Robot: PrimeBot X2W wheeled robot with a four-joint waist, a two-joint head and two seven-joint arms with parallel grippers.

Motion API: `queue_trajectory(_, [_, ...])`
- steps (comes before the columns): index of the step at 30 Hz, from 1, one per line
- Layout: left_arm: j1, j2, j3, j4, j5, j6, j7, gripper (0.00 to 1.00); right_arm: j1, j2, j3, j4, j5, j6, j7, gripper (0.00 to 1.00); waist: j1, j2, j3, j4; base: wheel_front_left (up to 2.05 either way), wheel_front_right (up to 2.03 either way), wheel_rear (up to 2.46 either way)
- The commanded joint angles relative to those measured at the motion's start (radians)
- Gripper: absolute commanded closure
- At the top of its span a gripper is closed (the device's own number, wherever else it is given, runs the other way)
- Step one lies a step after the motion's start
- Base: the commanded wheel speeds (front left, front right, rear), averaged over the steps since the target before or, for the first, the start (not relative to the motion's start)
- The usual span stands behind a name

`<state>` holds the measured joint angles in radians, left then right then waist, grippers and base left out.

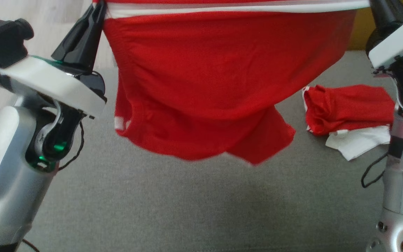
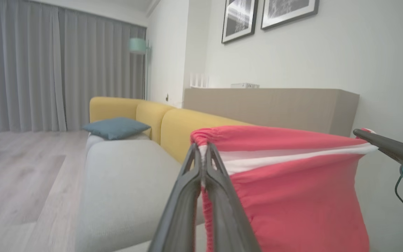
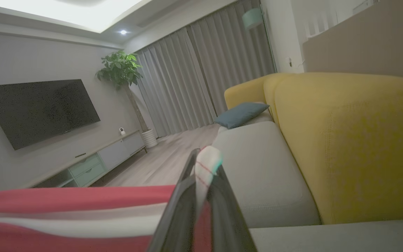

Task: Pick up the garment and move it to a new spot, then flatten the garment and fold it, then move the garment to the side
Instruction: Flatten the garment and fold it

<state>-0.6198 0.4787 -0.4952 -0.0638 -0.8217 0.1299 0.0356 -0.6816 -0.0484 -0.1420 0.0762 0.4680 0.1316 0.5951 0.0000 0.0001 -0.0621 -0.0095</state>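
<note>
Red cloth fills the upper middle of the head view: the red garment (image 1: 205,87) hangs in the air, its top edge stretched between the two arms. A white band (image 1: 222,7) runs along just under its top edge. The left gripper (image 1: 98,10) pinches the garment's top left corner, and the right gripper (image 1: 380,10) holds the top right corner.

In the left wrist view the left gripper (image 2: 201,148) has its two dark fingers pressed together on the gathered top edge. The red garment (image 2: 292,196) spreads away from it to the right gripper (image 2: 362,134), which is clamped on the far corner. In the right wrist view the right gripper (image 3: 205,155) is closed tight, with a bunch of the white band pushed up between its fingertips. The red garment (image 3: 65,210) runs off to that view's lower left.

The lower hem sags in loose folds over the middle of the grey sofa seat (image 1: 187,210); whether it touches the seat cannot be told. Towards the seat's right edge lies a crumpled red piece (image 1: 348,108), resting on a white piece (image 1: 359,141), well apart from the hanging cloth. Behind the seat stands the yellow backrest (image 2: 187,129), and a blue cushion (image 2: 115,127) lies at the seat's far end.
</note>
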Motion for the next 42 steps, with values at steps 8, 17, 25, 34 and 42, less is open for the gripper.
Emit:
queue_trajectory(8, [-0.275, 0.023, 0.052, 0.233, 0.014, -0.095, 0.019, 1.00, -0.289, -0.002, -0.002, 0.210, -0.054, -0.001, -0.070, 1.00, 0.0000, -0.0001, 0.256, 0.028, 0.00, 0.00, 0.00])
queue_trajectory(17, [-0.797, -0.091, 0.081, 0.731, 0.111, -0.181, -0.218, 1.00, -0.906, -0.002, -0.095, 0.862, -0.135, -0.001, -0.629, 1.00, 0.0000, -0.0001, 0.497, 0.040, 0.00, 0.00, 0.00])
queue_trajectory(25, [-0.891, -0.163, 0.152, 0.853, 0.145, -0.244, -0.296, 1.00, -1.058, -0.002, -0.039, 1.177, 0.020, -0.001, -0.828, 1.00, 0.0000, -0.0001, 0.627, 0.068, 0.00, 0.00, 0.00])
queue_trajectory(34, [-0.603, -0.248, 0.127, 0.743, 0.187, -0.260, -0.297, 1.00, -0.837, -0.002, 0.141, 1.214, 0.093, -0.001, -0.745, 1.00, 0.0000, -0.0001, 0.630, 0.120, 0.00, 0.00, 0.00])
queue_trajectory(42, [-0.364, -0.193, -0.045, 0.663, 0.167, -0.260, -0.297, 1.00, -0.693, -0.009, 0.173, 1.214, 0.054, -0.001, -0.605, 1.00, 0.0000, -0.0001, 0.523, 0.132, 0.00, 0.00, 0.00])
